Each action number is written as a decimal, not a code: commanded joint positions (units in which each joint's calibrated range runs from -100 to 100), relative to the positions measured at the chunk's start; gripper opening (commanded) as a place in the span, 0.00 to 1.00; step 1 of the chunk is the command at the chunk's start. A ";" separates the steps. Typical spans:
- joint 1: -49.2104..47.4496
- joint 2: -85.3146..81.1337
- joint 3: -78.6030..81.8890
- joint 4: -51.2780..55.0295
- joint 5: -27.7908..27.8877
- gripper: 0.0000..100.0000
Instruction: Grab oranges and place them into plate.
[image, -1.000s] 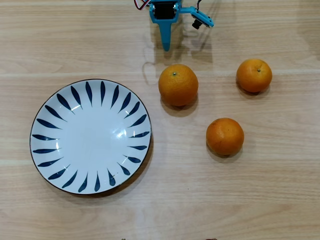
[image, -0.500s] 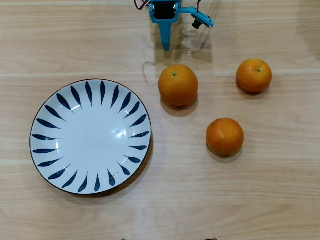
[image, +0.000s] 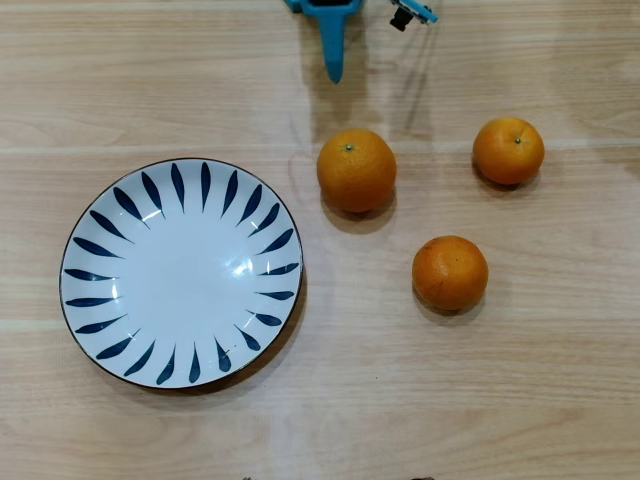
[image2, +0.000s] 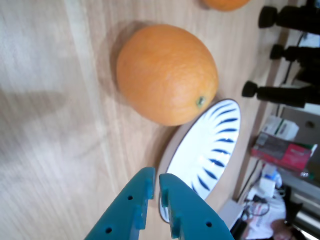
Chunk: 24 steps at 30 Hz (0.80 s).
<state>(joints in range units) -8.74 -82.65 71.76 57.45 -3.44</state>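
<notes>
**Hovering at table's top edge, nothing held**

Light wooden table (image: 400, 400). Teal two-finger gripper (image2: 155, 180) has its jaws nearly closed and empty, above the largest dimpled orange (image: 356, 169). Two smaller oranges (image: 508, 150) (image: 450, 272) sit well apart to the right. White ceramic plate with blue leaf strokes (image: 100, 250) on the left is empty. Dark stands and clutter (image2: 290, 125) sit beyond the table.

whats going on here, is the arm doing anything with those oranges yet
Not yet. All three oranges sit on the wooden table, none on the plate. The largest orange lies just right of the plate in the overhead view, with the two smaller ones further right. The blue gripper is shut and empty near the top edge, closest to the largest orange, touching nothing.
</notes>
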 joint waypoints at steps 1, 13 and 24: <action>-1.75 11.90 -14.22 0.01 -1.58 0.02; -2.23 21.03 -16.76 0.01 -40.62 0.02; -4.08 20.94 -17.12 -0.51 -45.43 0.02</action>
<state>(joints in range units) -12.87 -61.83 57.95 57.45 -48.30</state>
